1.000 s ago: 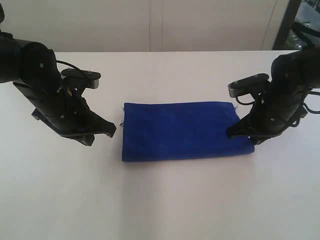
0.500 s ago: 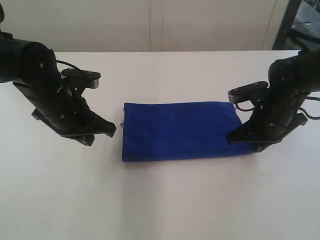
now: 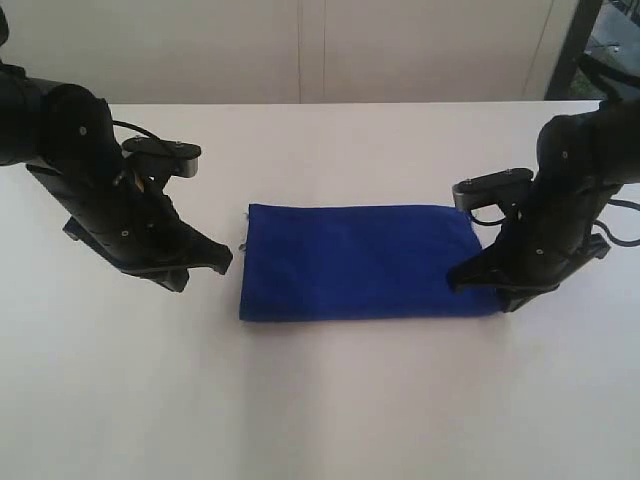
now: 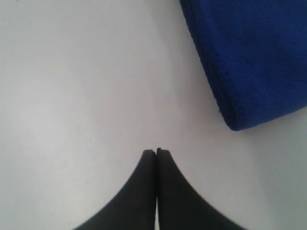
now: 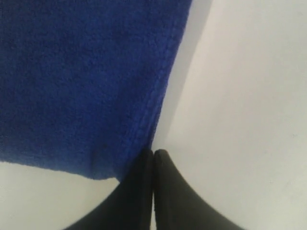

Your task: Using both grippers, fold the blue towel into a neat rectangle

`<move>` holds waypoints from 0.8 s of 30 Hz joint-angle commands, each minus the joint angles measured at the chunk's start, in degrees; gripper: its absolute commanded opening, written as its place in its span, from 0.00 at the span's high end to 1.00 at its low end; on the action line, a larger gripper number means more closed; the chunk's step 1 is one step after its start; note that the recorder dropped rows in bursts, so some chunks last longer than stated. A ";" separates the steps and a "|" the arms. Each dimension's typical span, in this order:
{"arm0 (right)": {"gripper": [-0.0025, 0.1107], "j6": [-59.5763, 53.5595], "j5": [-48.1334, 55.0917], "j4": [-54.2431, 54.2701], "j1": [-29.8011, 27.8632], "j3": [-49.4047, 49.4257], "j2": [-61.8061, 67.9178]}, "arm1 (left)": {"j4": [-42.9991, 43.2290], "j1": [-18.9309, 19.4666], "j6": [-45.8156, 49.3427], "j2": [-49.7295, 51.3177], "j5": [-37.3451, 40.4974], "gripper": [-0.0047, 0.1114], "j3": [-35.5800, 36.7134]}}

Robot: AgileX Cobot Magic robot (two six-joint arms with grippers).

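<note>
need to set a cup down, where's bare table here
Bare table nearer the camera than the blue towel, and between towel and wall. Crowded: right gripper at the towel's right edge, left gripper just off its left.

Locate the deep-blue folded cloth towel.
Exterior view: the deep-blue cloth towel lies flat at centre, black right gripper at its right edge, black left gripper apart on its left.

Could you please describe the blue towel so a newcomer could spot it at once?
On the white table, look between the left gripper and the right gripper. The blue towel lies flat there as a folded rectangle, one end at the right gripper's fingers. Nothing else there is coloured.
</note>
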 commanded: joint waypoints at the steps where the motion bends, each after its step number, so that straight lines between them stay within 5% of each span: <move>1: 0.98 -0.17 -0.70 0.05 -0.77 0.19 -1.18 | 0.13 0.05 -0.32 -0.77 0.87 0.96 0.47; 9: 0.98 2.91 2.96 2.37 -7.01 1.59 -13.14 | 2.89 0.05 -1.94 -6.85 6.01 0.96 0.47; 24: 0.98 3.94 4.01 2.37 -7.29 17.00 -44.34 | 17.16 0.30 -13.83 -20.14 21.60 0.96 0.52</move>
